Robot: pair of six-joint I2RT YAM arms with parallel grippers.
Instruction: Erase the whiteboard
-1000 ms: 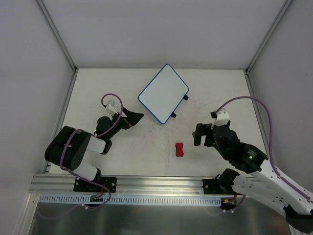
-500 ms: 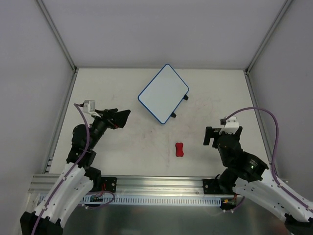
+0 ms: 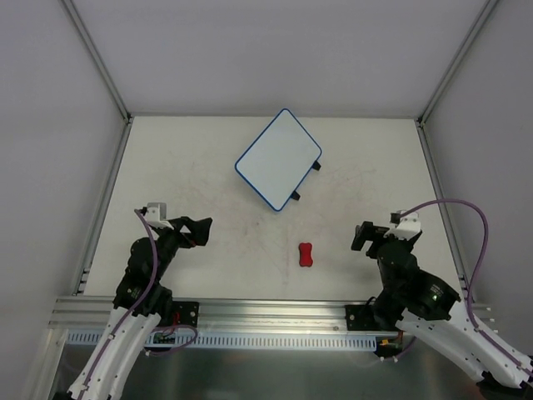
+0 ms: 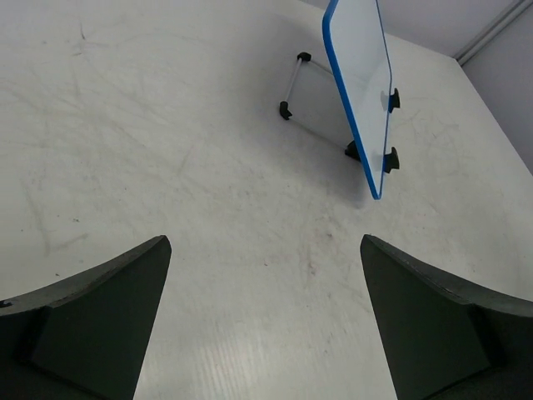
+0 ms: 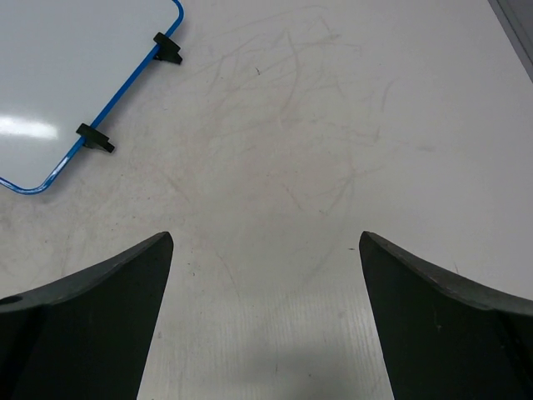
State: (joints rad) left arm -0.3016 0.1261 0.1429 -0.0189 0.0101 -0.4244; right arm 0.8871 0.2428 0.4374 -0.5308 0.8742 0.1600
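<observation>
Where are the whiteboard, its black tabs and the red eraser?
whiteboard (image 3: 278, 158), top external view, middle of its white face.
black tabs (image 3: 294, 197), top external view, the nearer tab on the right edge.
red eraser (image 3: 306, 254), top external view, its narrow middle.

Left arm (image 3: 148, 265), right arm (image 3: 414, 287) — black joints, white links, purple cables (image 3: 466, 218), 2 dark wedge-shaped fingers (image 4: 92, 321) each

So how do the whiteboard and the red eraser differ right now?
The whiteboard is a white rectangle with a blue rim; the eraser is red and bone-shaped. The whiteboard is far larger than the eraser. The whiteboard sits tilted on a small stand toward the far side; the eraser lies flat nearer the front. Both rest on the table.
</observation>
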